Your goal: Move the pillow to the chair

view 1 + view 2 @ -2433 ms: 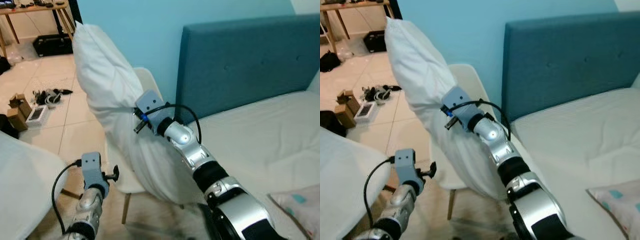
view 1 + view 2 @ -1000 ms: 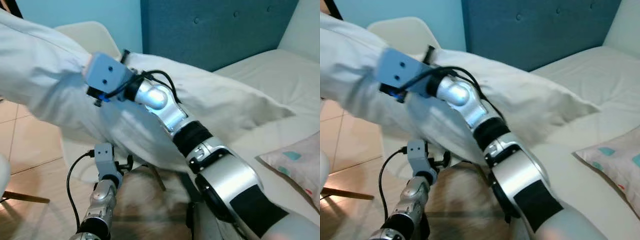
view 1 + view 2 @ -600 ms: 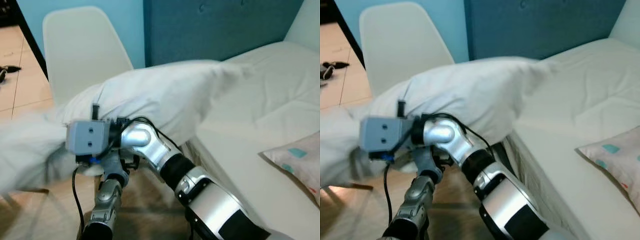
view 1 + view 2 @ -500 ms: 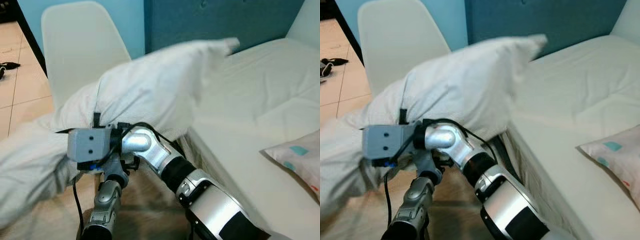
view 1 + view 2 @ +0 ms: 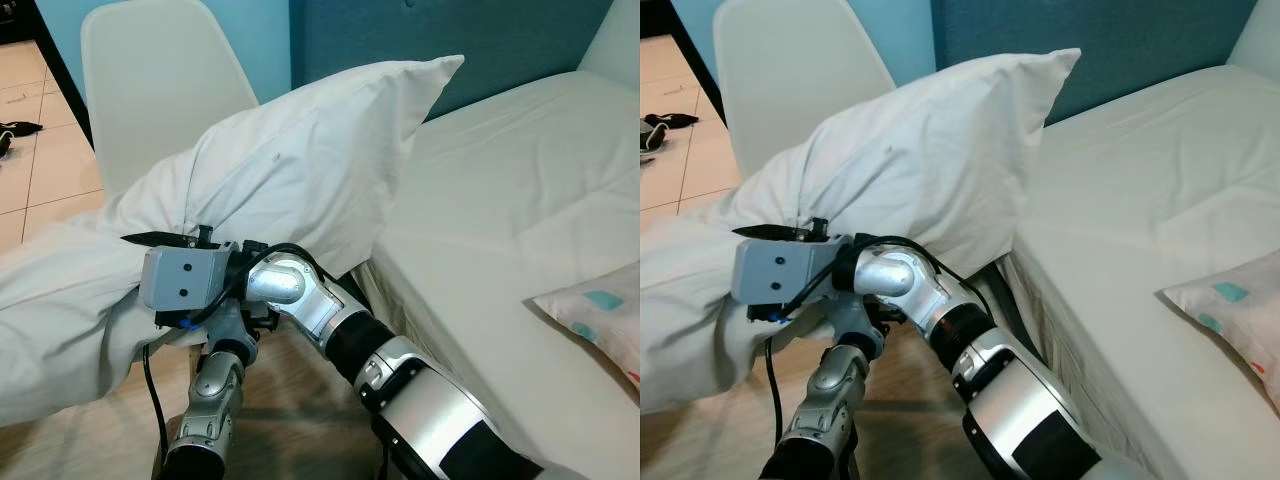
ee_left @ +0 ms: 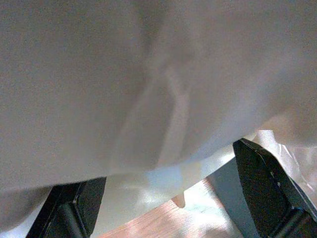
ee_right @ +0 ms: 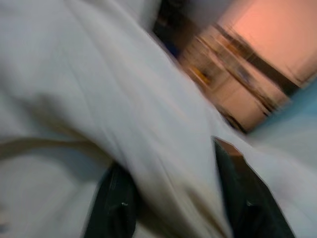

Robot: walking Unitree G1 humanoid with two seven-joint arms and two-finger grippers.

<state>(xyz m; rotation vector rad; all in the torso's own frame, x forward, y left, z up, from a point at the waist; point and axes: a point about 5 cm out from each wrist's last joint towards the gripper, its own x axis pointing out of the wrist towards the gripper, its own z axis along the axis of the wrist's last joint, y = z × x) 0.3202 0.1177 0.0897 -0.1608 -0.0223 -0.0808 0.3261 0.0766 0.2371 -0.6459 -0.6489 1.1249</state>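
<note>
Right end effector (image 5: 150,238) is clamped on the pillow (image 5: 300,170), which sags across the chair (image 5: 160,80) seat toward the bed (image 5: 520,200), probably for release. Left end effector (image 6: 163,198), fingers spread, waits underneath the pillow.

Large white pillow (image 5: 290,170), creased, lies slantwise across the seat of the white chair (image 5: 160,85), one corner raised toward the bed, lower end sagging off the seat's front.

We see even, soft daylight and sharp focus from the head. Both wrist pictures blur: cloth between the fingers (image 6: 262,178) lies shaded, with warm orange glow beyond.
</note>
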